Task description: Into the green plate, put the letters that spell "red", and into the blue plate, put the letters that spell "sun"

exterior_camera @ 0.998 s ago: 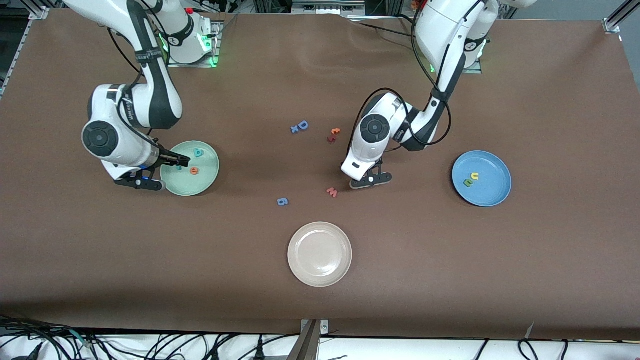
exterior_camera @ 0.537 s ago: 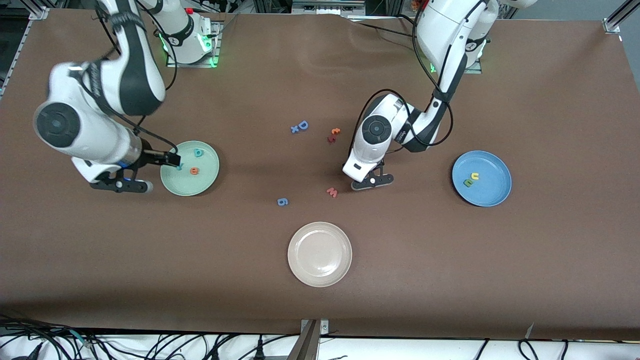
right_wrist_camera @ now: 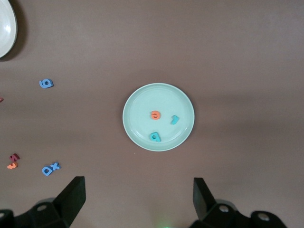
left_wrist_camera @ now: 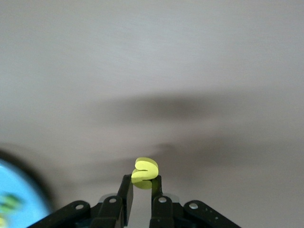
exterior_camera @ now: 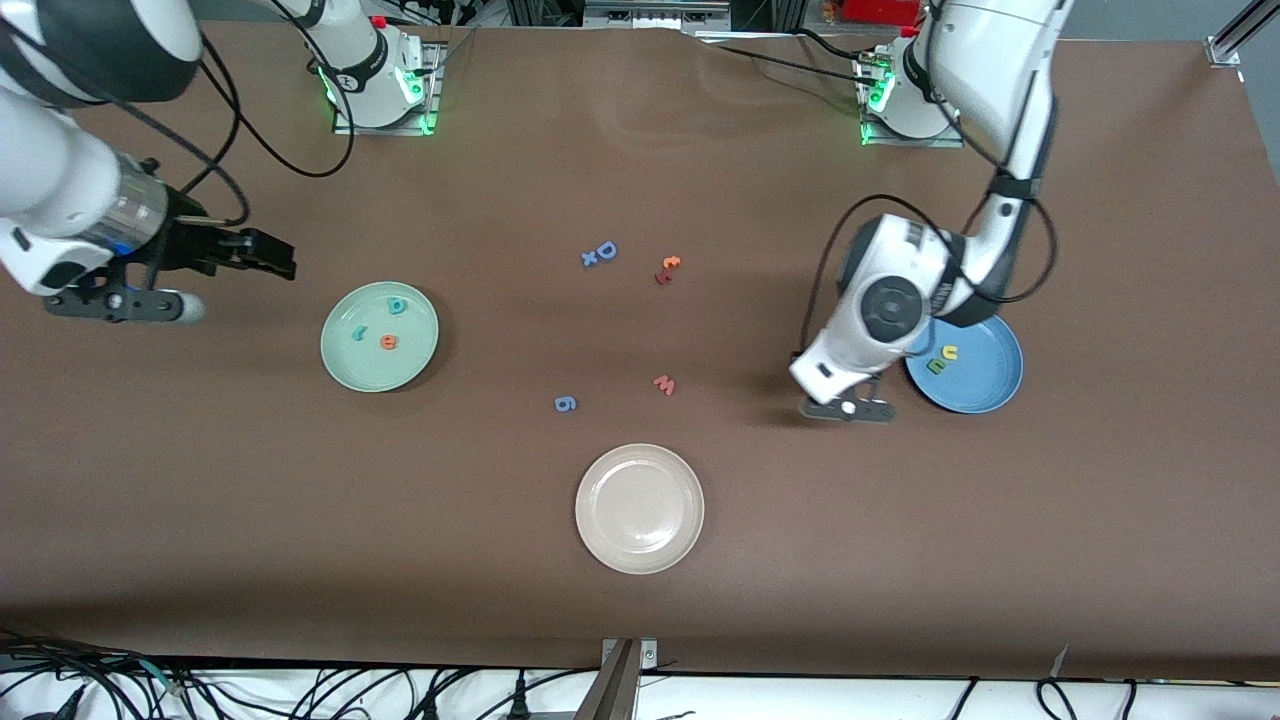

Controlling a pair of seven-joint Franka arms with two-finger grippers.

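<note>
Red done: orange "e" (exterior_camera: 388, 342), teal "d" (exterior_camera: 397, 306), teal "r" (exterior_camera: 357, 334) inside round mint-green plate (exterior_camera: 345, 368), frame's middle-left. Remaining: small yellow foam "s" (left_wrist_camera: 145, 172), pinched by left gripper (left_wrist_camera: 141, 190) beside round blue plate (exterior_camera: 990, 395). Right gripper (right_wrist_camera: 137, 195) gaping, empty.

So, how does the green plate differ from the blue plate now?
The green plate holds three letters: e, d, r. The blue plate shows only two, u and n. The left arm partly covers the blue plate; the green plate lies uncovered. Both are round.

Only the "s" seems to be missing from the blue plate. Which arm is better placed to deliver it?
The left arm. Its left gripper is shut on the yellow "s" beside the blue plate. The right gripper hangs open near the green plate.
</note>
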